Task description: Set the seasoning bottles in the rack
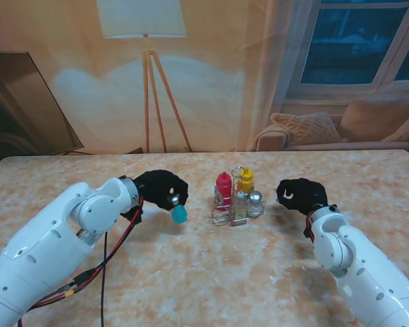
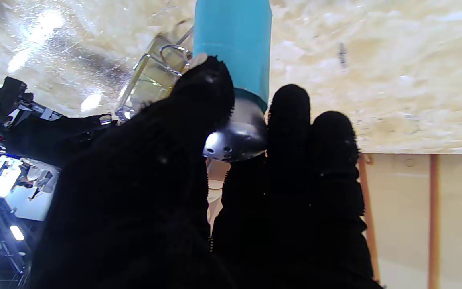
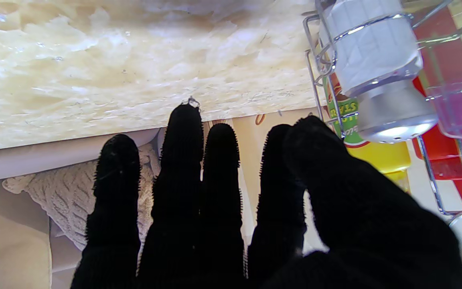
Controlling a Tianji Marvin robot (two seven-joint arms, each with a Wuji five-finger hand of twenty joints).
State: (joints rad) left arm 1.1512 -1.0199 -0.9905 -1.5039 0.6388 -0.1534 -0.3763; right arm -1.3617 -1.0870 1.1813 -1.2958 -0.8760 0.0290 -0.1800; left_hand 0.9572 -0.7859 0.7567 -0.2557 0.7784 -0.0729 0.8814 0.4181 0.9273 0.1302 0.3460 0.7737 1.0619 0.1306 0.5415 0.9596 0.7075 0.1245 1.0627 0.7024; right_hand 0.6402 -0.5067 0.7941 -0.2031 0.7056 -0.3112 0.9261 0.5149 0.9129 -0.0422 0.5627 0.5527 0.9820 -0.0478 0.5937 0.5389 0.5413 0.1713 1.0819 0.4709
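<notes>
A wire rack (image 1: 236, 206) stands mid-table holding a red bottle (image 1: 223, 186), a yellow bottle (image 1: 247, 180), a clear shaker (image 1: 240, 203) and a silver-capped white shaker (image 1: 256, 200). My left hand (image 1: 160, 190) is shut on a blue shaker (image 1: 179, 213), gripping its silver cap (image 2: 237, 138); the blue body (image 2: 233, 44) points toward the table, just left of the rack (image 2: 150, 76). My right hand (image 1: 300, 195) sits right of the rack with its fingers (image 3: 183, 160) part shut and nothing in them. In the right wrist view the white shaker (image 3: 371, 56) sits inside the rack's wire (image 3: 315, 60).
The marble table top (image 1: 191, 272) reaches to its far edge near a floor lamp (image 1: 147, 75) and a sofa (image 1: 341, 133). Cables (image 1: 105, 266) hang under my left arm.
</notes>
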